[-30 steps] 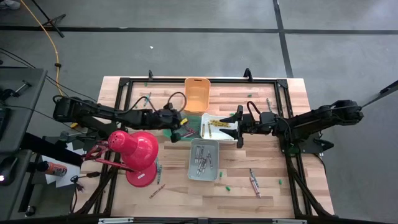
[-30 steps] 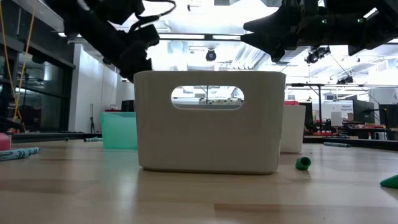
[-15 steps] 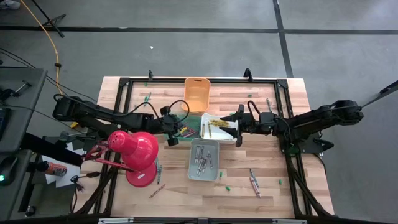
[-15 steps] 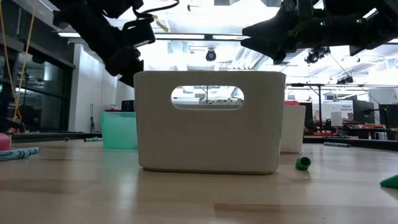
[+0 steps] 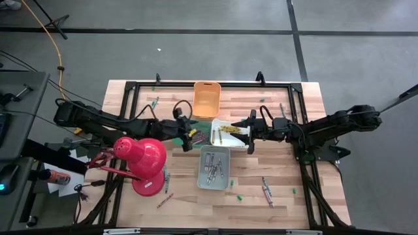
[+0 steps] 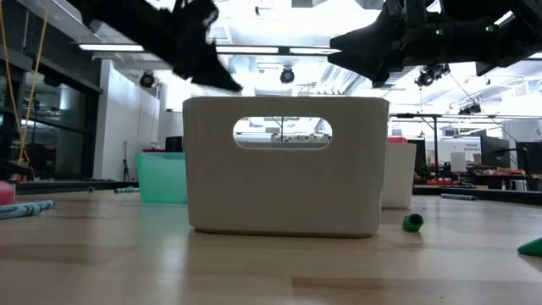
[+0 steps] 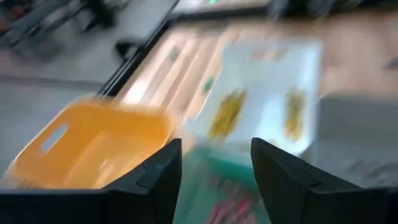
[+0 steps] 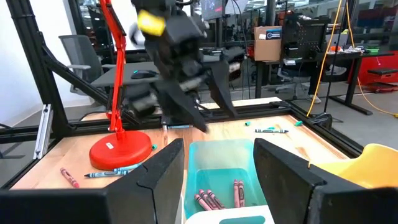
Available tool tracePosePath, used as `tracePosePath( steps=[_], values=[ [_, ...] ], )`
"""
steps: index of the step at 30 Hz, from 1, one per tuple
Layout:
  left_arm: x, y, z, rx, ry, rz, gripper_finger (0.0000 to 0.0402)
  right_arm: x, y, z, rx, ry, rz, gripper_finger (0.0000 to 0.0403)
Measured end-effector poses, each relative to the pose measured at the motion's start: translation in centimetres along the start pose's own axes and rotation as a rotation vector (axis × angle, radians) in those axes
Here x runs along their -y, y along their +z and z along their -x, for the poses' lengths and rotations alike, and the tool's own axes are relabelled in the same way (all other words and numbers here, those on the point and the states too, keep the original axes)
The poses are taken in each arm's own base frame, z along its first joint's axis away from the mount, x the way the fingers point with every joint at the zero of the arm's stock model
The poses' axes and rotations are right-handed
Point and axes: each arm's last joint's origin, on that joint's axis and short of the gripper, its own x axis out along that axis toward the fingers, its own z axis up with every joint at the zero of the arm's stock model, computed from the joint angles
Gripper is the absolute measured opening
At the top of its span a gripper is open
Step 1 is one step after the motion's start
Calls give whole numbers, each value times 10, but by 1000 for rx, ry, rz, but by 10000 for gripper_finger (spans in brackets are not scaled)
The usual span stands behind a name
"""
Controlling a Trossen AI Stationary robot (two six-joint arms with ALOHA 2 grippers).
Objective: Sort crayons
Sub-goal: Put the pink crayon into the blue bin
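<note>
The bench [image 5: 261,196] is pale planked wood with a smooth, faintly satin finish, edged by a matt black metal frame [image 5: 307,176]. The orange bin [image 5: 207,98], teal bin [image 8: 227,165] and grey bin [image 5: 214,168] look like smooth matt plastic. The red lamp [image 5: 145,160] is glossy.

Bins [image 5: 208,99]: four, one each orange, white, teal, grey.
Lamps [image 5: 145,161]: one, red.
Arms: two.
Crayons [image 8: 210,199]: too many to count.
</note>
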Motion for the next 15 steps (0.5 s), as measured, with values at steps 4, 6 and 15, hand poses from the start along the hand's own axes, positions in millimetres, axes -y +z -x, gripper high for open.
tracePosePath(
  steps=[4,6,15],
  values=[
    [5,2,0,124,-165,-3,178,0,-1,0,-8,0,0,189],
    [5,-3,0,189,-197,3,175,0,-2,0,-17,-1,-2,189],
    [0,-9,2,297,-213,42,173,0,-2,0,-22,-1,0,189]
  ],
)
